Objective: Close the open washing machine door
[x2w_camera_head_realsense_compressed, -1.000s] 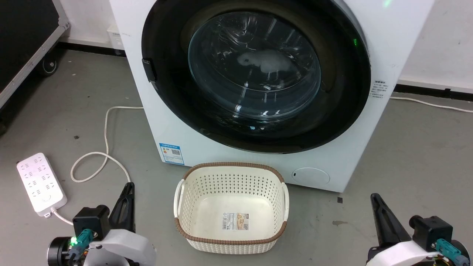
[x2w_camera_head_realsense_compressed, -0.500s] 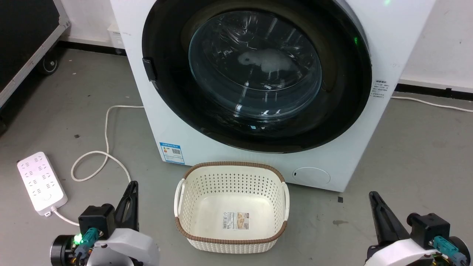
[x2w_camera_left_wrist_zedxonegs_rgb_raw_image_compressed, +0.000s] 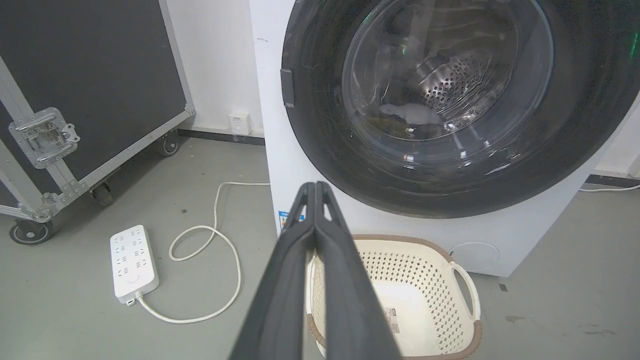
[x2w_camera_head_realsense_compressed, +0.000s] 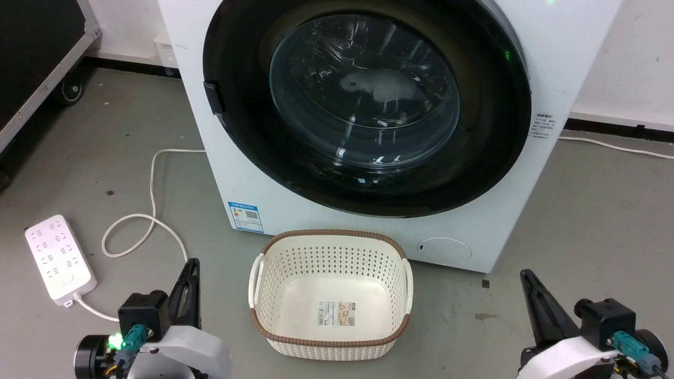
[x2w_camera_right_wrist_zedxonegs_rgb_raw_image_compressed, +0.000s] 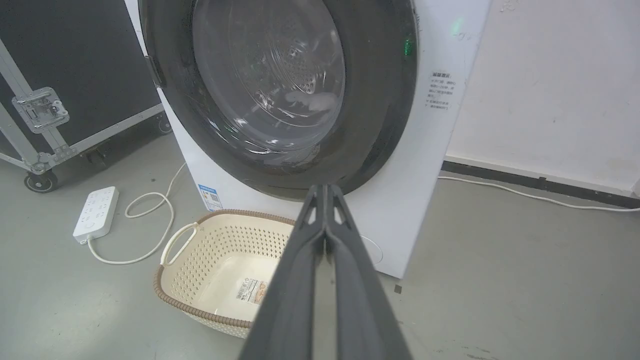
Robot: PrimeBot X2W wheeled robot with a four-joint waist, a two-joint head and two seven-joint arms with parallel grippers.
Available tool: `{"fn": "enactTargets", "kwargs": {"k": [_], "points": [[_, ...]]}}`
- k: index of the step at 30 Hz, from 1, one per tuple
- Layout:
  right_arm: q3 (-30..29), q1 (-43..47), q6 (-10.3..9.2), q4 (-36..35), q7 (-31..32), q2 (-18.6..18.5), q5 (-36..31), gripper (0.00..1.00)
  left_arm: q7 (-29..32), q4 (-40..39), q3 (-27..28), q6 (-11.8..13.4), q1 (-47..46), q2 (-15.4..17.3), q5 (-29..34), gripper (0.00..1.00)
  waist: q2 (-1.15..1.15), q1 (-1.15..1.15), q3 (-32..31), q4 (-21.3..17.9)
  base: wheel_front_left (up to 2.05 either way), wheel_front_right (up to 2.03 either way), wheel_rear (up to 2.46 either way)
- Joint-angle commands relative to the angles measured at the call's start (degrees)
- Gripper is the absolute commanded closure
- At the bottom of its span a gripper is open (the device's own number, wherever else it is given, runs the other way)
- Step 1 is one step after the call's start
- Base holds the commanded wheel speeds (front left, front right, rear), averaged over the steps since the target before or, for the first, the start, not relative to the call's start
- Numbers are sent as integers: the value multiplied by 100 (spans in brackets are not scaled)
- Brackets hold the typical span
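Observation:
The washing machine [x2w_camera_head_realsense_compressed: 558, 63] is a big white front loader at the top of the head view. Its door [x2w_camera_head_realsense_compressed: 363, 105], round, black-rimmed with a bulging glass window, lies flat against the machine's front, with no gap visible at the rim. A pale item shows through the glass. My left gripper [x2w_camera_head_realsense_compressed: 191, 263] is shut at the lower left, well short of the machine. My right gripper [x2w_camera_head_realsense_compressed: 525, 273] is shut at the lower right. The wrist views show each pair of fingers pressed together, left gripper [x2w_camera_left_wrist_zedxonegs_rgb_raw_image_compressed: 315, 186] and right gripper [x2w_camera_right_wrist_zedxonegs_rgb_raw_image_compressed: 325, 187], pointing at the door [x2w_camera_left_wrist_zedxonegs_rgb_raw_image_compressed: 450, 100] from a distance.
A cream perforated basket [x2w_camera_head_realsense_compressed: 330, 235] stands empty on the floor right before the machine, between my grippers. A white power strip [x2w_camera_head_realsense_compressed: 59, 259] and its looping cable [x2w_camera_head_realsense_compressed: 152, 216] lie at the left. A black wheeled case [x2w_camera_left_wrist_zedxonegs_rgb_raw_image_compressed: 75, 75] stands far left. Grey floor stretches to the right.
Both grippers have edged slightly inward, the left to the right and the right to the left. The door and basket stay as they were.

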Motion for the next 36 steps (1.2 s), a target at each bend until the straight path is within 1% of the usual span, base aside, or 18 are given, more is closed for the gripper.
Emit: {"fn": "enactTargets", "kwargs": {"k": [1,36], "points": [[9,-66,-3,-58,38,-8,-64,100,25,-47,21,-28,70,-29,78,100,0,0,2,1,0,0,0],[61,-110,-4,-341,369,-11,-367,100,245,-271,157,-78,123,-338,685,100,0,0,37,26,0,0,0]]}}
